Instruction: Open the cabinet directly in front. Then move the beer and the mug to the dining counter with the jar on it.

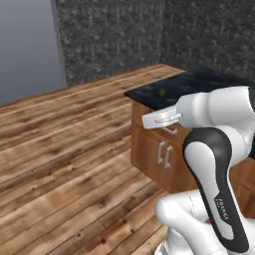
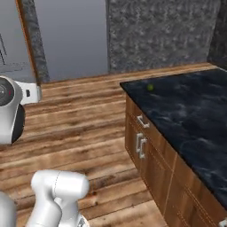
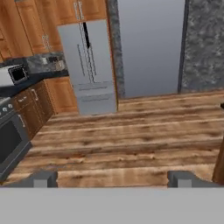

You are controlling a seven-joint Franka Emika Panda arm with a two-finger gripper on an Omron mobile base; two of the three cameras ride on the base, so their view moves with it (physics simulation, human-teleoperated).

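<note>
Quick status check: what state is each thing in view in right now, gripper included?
gripper: open, holding nothing.
dining counter: doors and drawers shut; a small green thing sits near its far end.
fridge: doors shut.
oven: door shut.
microwave: door shut.

warm plank flooring (image 1: 64,164) is stretching across the room toward dark speckled stone walls (image 1: 109,35) and a flat grey panel (image 1: 27,47). in the hand view a silver fridge (image 3: 87,65) is standing beside reddish wood cabinets (image 3: 26,26), with a dark oven (image 3: 11,142) sitting low at the left.
</note>
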